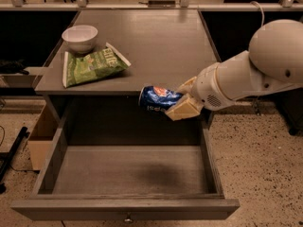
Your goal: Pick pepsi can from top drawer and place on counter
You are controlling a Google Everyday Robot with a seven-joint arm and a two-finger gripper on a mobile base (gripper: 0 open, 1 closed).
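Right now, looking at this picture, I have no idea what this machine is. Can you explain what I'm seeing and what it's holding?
This is a single picture, taken from above and in front of a grey cabinet. The big white shape on the right is a robot arm. At its end is the gripper, a two-finger clamp with tan fingers, shut on a blue pepsi can that lies on its side in the air. The can hangs above the pulled-out top drawer, about level with the front edge of the counter, and is not yet set down. On the counter's left side sit a white bowl and, just in front of it, a green snack bag.
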